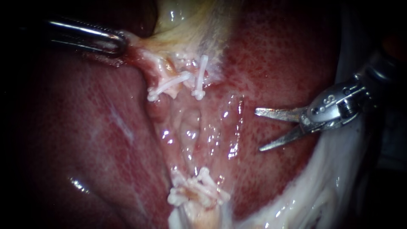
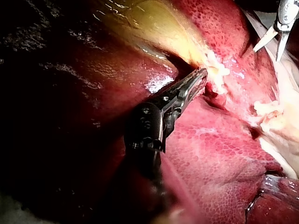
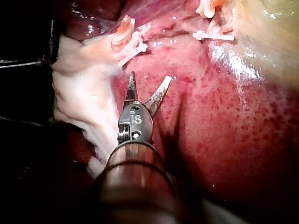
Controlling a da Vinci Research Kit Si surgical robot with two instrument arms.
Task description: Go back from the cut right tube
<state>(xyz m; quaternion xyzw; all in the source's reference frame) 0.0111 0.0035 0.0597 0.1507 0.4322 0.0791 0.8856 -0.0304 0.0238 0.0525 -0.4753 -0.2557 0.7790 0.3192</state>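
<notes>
My right instrument point(image 1: 257, 130) has two thin blades that stand open over the liver point(image 1: 288, 63), to the right of the clipped area, touching nothing. Two white clips point(image 1: 169, 87) sit on the upper stumps below the pale gallbladder point(image 1: 190, 21). A cluster of white clips point(image 1: 199, 193) holds the lower stumps, with a bare glistening gap between the two groups. My left instrument point(image 1: 123, 42) is shut on the gallbladder's edge at the upper left. In the right wrist view the open blades point(image 3: 149, 76) point at the lower clip cluster point(image 3: 128, 44) from a short distance.
Pale white fatty tissue point(image 1: 322, 191) lies below my right instrument along the liver's edge. Dark red liver point(image 1: 85, 140) fills the left side. In the left wrist view the right instrument's blades point(image 2: 266, 55) show far off, beyond the clips point(image 2: 217, 70).
</notes>
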